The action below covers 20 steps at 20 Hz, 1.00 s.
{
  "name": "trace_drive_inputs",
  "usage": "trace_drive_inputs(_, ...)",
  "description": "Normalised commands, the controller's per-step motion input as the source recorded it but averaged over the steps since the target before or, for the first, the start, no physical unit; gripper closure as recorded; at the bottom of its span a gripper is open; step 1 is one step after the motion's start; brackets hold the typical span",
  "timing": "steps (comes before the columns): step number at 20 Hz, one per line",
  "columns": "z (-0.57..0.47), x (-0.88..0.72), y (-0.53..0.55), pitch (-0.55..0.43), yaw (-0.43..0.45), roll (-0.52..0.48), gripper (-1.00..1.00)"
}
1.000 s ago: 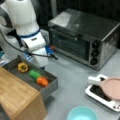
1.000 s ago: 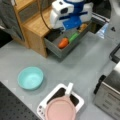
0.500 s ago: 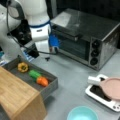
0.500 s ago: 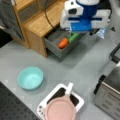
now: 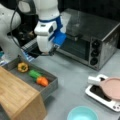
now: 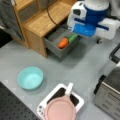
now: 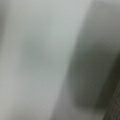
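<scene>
Gripper (image 5: 49, 53) has risen and swung from over the drawer (image 5: 51, 83) toward the oven (image 5: 100, 47); its jaws are open. It appears to carry nothing. Below and beside it lie the carrot (image 5: 42, 81), the green vegetable (image 5: 34, 74) and the yellow pepper (image 5: 23, 67), all inside the drawer.
</scene>
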Motion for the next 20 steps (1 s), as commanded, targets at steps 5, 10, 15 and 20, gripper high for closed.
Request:
trace_drive_inputs(5, 0.15, 0.33, 0.12, 0.14, -0.337, 0.263, -1.0)
trace_drive_inputs(10, 0.06, 0.19, 0.09, 0.094, -0.25, 0.087, -1.0)
trace_drive_inputs(15, 0.05, 0.15, 0.02, 0.123, -0.047, 0.022, -1.0)
trace_drive_inputs(20, 0.04, 0.19, -0.06, 0.207, 0.062, -0.072, -1.0)
